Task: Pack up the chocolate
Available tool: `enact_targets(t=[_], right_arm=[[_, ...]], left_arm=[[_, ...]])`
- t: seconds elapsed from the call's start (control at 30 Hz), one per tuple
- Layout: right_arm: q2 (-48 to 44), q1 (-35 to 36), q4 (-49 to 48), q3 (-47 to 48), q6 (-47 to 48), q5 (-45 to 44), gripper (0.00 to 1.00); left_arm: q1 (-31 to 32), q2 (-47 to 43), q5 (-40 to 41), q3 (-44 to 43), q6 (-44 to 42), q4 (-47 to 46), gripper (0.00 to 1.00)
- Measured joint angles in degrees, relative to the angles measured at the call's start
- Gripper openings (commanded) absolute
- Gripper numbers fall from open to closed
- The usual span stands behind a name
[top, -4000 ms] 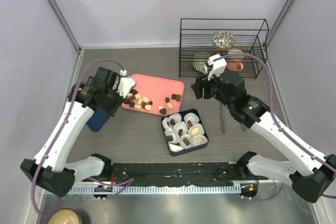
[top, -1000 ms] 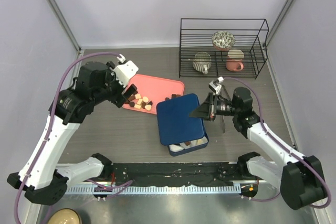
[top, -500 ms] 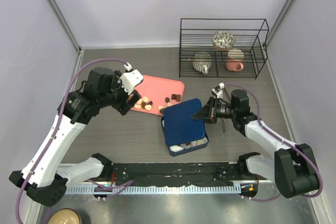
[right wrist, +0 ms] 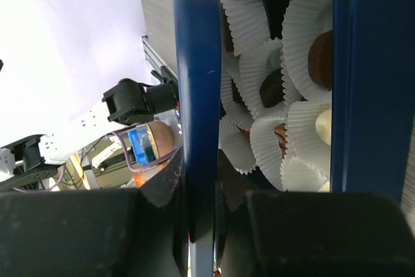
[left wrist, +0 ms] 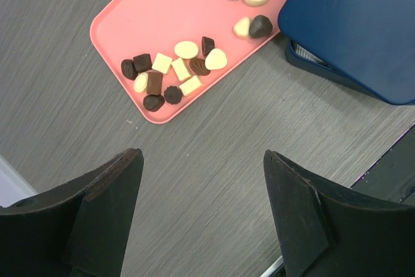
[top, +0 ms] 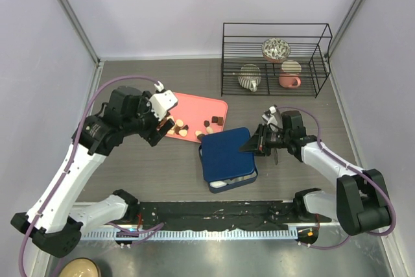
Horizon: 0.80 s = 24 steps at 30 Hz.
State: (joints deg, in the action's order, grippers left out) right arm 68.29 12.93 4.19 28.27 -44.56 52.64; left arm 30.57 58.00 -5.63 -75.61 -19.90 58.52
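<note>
Loose chocolate (left wrist: 172, 76) in dark, mid-brown and cream pieces lies on a pink tray (left wrist: 175, 11), also in the top view as the tray (top: 204, 104). More chocolate (right wrist: 272, 87) sits in white paper cups inside a blue box (top: 231, 182). My right gripper (right wrist: 201, 192) is shut on the edge of the blue lid (right wrist: 198, 95). The lid (top: 225, 150) lies tilted over the box and hides most of it, with my right gripper (top: 254, 144) at its right edge. My left gripper (left wrist: 201, 154) hangs open and empty over bare table, near the tray's corner (top: 155, 131).
A black wire rack (top: 275, 60) at the back right holds a bowl and cups. A metal utensil (top: 275, 155) lies on the table just right of the box, under my right arm. A wooden bowl (top: 81, 269) sits beyond the near rail at bottom left.
The lid has come down flatter and shifted right, covering more of the box. My right gripper lowered with it. My left gripper drifted a little right and up beside the tray.
</note>
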Motion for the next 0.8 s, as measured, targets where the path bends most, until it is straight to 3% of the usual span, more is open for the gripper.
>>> enact_targets(t=[0.33,0.47,0.5,0.8], right_arm=[[-0.04,-0.04,8.26,2.27,4.22,-1.97,0.26],[-0.04,-0.04,10.82,2.27,6.21,-4.37,0.44],[-0.02,-0.04,11.56,2.16,7.19,-6.19,0.52],[0.33,0.13,13.97,2.34,10.01,-9.25,0.61]], left_arm=[[0.0,-0.35,-2.12,6.05,0.0,-2.19,0.85],[0.0,2.05,-3.43,8.85,0.04,-2.4,0.88],[0.0,2.62,-3.72,9.46,0.04,-2.73,0.88],[0.0,5.57,-6.58,14.21,-0.02,-6.4,0.9]])
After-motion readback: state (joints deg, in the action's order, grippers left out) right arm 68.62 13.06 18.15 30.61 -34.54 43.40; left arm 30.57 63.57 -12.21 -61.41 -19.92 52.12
